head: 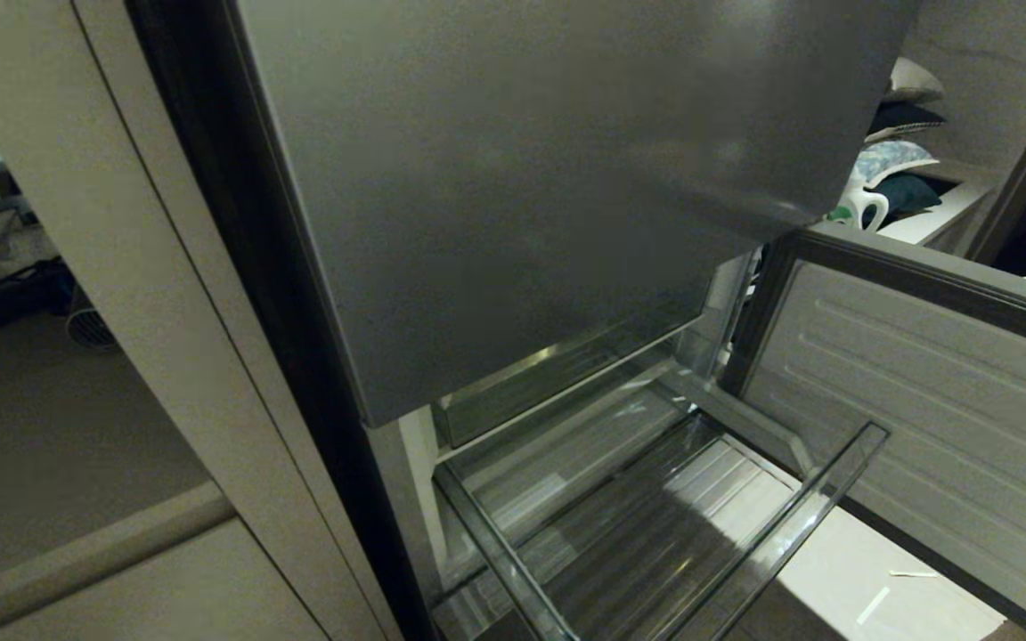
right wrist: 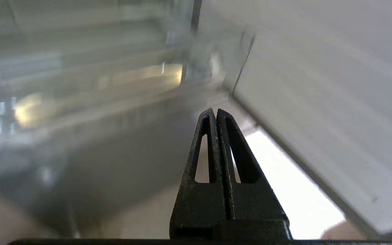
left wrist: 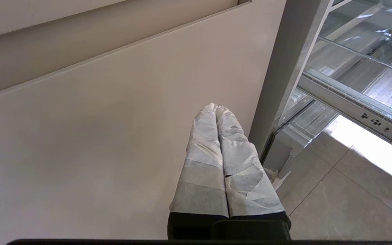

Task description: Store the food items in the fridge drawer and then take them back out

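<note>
Drawer pulled out, both grippers closed on nothing.

I see the drawer standing out below the grey door, beside the open lower door. Left gripper closed tight near a cabinet panel; right gripper closed tight, near the drawer.

Fridge drawer pulled out at lower centre, open from above; grey door panel overhangs its rear.

Left fingers seemingly wrapped in pale tape; right fingers black, slotted.
</note>
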Robot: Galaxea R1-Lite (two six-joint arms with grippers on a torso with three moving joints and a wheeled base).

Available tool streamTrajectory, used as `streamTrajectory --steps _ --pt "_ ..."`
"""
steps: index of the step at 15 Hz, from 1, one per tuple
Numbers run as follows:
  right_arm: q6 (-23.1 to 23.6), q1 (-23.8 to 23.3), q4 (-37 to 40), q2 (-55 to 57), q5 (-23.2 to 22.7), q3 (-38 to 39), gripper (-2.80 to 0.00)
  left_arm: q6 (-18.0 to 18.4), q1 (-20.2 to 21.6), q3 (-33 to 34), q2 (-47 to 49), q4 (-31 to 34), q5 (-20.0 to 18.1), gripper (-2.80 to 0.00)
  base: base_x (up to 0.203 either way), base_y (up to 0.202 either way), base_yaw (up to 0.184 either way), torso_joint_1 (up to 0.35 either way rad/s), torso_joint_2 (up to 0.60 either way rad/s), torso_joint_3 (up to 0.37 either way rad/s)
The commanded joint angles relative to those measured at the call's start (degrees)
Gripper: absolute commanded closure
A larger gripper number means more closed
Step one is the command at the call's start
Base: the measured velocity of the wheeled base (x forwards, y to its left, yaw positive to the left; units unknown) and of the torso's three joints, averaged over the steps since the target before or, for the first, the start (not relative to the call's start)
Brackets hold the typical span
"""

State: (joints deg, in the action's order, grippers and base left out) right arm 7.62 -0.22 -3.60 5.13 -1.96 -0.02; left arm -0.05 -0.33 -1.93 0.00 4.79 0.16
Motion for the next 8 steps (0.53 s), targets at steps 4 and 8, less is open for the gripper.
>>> streamTrajectory --steps 4,8 --pt "-3.75 0.14 -0.89 -5.21 1.08 1.78 0.00 -0.04 -0.02 -0.01 0.09 0.04 0.02 0.00 0.000 0.000 0.000 0.000 0.00 0.000" --pt "-3.41 0.14 -0.89 -5.21 1.00 1.87 0.00 -0.04 -0.02 -0.01 0.09 0.04 0.02 0.00 0.000 0.000 0.000 0.000 0.00 0.000"
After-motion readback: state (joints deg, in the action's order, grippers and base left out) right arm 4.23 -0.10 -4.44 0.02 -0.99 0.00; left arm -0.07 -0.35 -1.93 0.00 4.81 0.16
